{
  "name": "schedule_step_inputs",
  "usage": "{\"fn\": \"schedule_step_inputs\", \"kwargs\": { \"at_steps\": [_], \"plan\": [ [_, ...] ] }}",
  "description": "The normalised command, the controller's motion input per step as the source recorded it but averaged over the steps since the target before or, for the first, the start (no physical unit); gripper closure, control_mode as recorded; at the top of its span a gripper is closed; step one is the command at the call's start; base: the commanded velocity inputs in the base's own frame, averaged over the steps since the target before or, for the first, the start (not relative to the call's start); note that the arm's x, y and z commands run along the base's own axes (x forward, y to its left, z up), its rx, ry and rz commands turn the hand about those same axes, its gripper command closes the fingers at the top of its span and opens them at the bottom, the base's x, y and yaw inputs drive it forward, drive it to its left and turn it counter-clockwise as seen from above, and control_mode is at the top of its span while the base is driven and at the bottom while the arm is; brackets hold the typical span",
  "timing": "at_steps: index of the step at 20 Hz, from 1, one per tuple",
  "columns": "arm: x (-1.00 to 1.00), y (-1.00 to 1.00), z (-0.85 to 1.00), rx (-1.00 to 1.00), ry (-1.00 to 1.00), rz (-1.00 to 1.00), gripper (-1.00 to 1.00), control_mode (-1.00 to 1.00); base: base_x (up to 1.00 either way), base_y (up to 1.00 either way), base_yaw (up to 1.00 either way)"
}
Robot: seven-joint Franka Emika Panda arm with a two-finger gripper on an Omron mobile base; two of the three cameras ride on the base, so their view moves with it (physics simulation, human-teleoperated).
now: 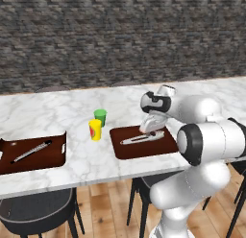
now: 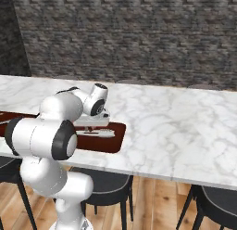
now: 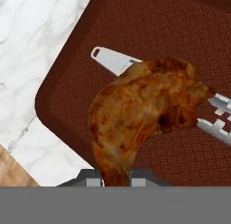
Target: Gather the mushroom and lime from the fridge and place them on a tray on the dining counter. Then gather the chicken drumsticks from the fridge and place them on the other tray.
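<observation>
A browned chicken drumstick [image 3: 135, 110] hangs just over the dark brown tray [image 3: 158, 29], and my gripper [image 3: 115, 175] is shut on its thin bone end. From the left base view, the gripper [image 1: 149, 130] points down over the right-hand tray [image 1: 166, 145] near the counter's front edge. In the right base view the gripper [image 2: 94, 124] sits over the same tray [image 2: 109, 143]. A second tray [image 1: 45, 160] lies to the left. The mushroom, lime and fridge are out of view.
Each tray holds a silver utensil [image 1: 142, 137] [image 1: 32, 151]; the right one lies under the drumstick [image 3: 113, 60]. A green cup [image 1: 100, 116] and a yellow cup [image 1: 95, 129] stand between the trays. Dark stools [image 1: 38, 213] sit below the marble counter [image 1: 72, 107].
</observation>
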Motion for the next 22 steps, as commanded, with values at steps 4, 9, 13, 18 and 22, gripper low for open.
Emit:
{"fn": "schedule_step_inputs", "kwargs": {
  "at_steps": [4, 9, 13, 18, 22],
  "plan": [
    [0.16, 0.11, -0.48, 0.00, 0.07, 0.13, 1.00, -1.00, 0.00, 0.00, 0.00],
    [0.16, 0.07, -0.41, 0.00, 0.06, 0.13, 1.00, -1.00, 0.00, 0.00, 0.00],
    [0.17, 0.04, -0.35, 0.00, 0.06, 0.13, 1.00, -1.00, 0.00, 0.00, 0.00],
    [0.11, 0.07, -0.32, 0.00, 0.05, 0.12, -1.00, -1.00, 0.00, 0.00, 0.00],
    [-0.06, 0.05, -0.09, 0.00, 0.00, 0.10, -1.00, -1.00, 0.00, 0.00, 0.00]
  ]
}}
